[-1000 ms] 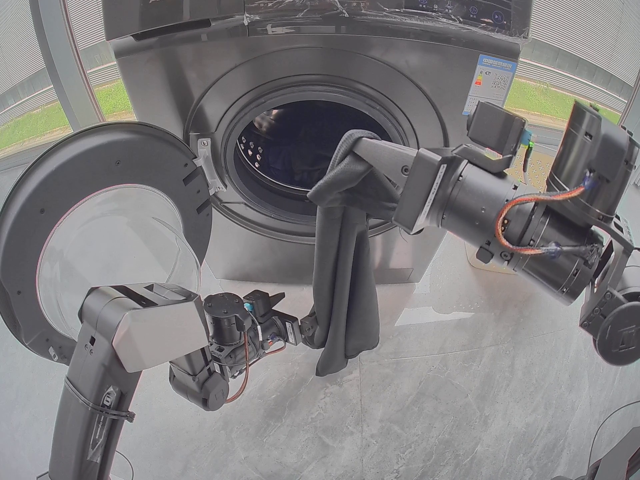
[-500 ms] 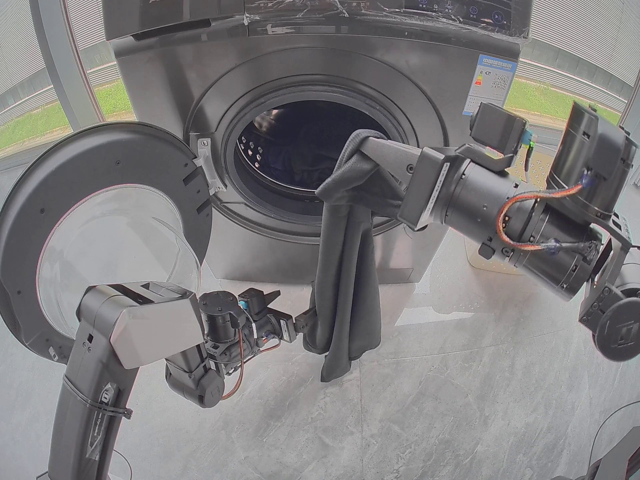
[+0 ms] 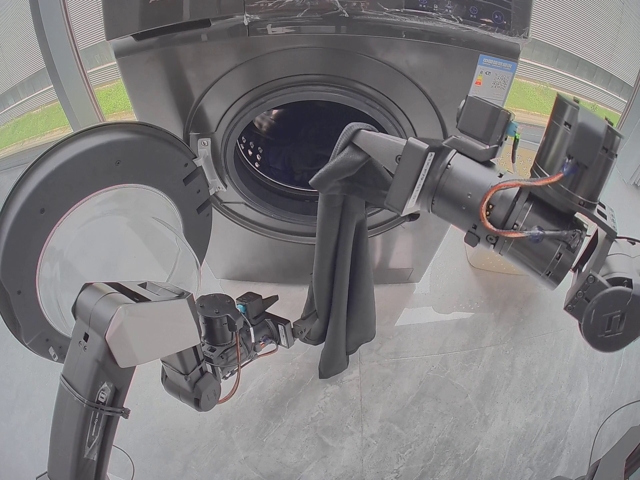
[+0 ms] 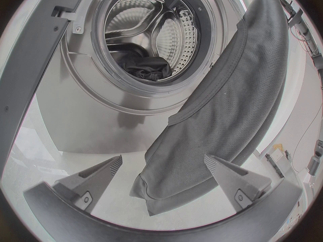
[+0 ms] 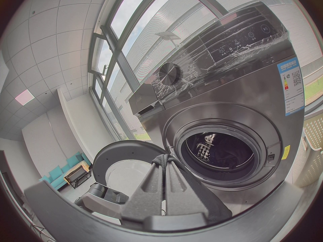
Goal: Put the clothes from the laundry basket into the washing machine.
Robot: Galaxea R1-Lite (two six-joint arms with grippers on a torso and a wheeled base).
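**Grey garment hanging before the open washing machine**

The grey garment is a soft knitted cloth with a fine dotted weave and a ribbed edge. It hangs in one long, narrow fold in front of the round opening of the washing machine. The right gripper has its two dark fingers pressed together on the top of the cloth. The fabric bunches over their tips, just before the right part of the opening. From there the garment falls straight down past the front of the machine, and its end stays above the floor, which is grey polished stone tile.

The left gripper is low, at the bottom end of the cloth, with its wedge-shaped ridged fingers spread wide apart. The hem hangs between them, and one finger touches the fabric or lies just before it.

The machine has a brushed metal body, and clear wrinkled film covers its control panel. Its round door, a dark ring around a domed clear window, stands swung out to the robot's left. Inside the shiny perforated drum lies a crumpled black cloth
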